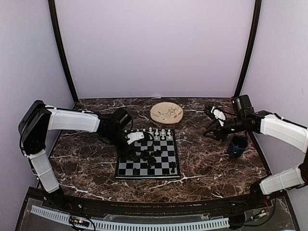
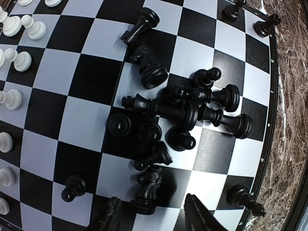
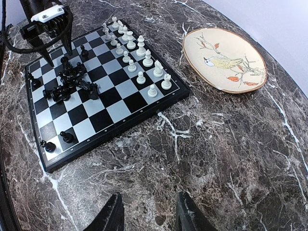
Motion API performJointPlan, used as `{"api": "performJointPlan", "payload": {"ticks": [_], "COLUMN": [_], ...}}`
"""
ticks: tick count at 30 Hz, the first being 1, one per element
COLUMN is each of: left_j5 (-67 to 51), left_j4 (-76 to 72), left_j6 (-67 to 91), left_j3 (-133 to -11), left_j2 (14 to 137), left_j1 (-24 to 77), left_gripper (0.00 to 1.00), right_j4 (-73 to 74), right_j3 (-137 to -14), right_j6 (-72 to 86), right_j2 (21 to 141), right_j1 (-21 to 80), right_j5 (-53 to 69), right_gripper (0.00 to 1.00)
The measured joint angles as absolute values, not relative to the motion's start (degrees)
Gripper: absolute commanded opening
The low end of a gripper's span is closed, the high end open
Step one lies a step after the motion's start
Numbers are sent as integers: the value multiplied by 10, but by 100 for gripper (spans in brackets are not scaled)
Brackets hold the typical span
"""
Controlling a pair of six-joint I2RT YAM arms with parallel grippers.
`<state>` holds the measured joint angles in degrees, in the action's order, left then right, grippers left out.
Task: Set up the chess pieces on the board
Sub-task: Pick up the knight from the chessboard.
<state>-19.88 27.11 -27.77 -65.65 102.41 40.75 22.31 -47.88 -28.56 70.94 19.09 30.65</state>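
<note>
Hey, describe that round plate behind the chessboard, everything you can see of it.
The plate is round, shallow and beige with a thin brown rim; whether it is ceramic or wood is hard to tell. A small bird on a twig with reddish leaves is painted on it. It lies flat on the dark marbled table, just beyond the far edge of the board and apart from it. Nothing lies on it.

Left claw [image 2: 153, 202] parted; right claw [image 3: 148, 195] parted, raised.
</note>
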Motion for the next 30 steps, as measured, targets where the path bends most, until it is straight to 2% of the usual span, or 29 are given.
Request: {"api": "performJointPlan", "payload": {"ticks": [5,26,30], "left_j5": [-197,-181,-179], "left_j4": [267,260,261], "left_j6": [-286,-303,-299], "left_j3": [-656,-656,-656], "left_j2": [1039,1044,1040], "left_j1": [408,418,418], "left_gripper": [41,16,14], "right_j4": [223,223,223], "right_j3": [-479,-479,-479], "right_j6": [-286,-287,-286], "right_j2": [710,714,715], "right_j1": [191,191,191], "right_j5": [306,304,304], "right_gripper": [38,37,36]}}
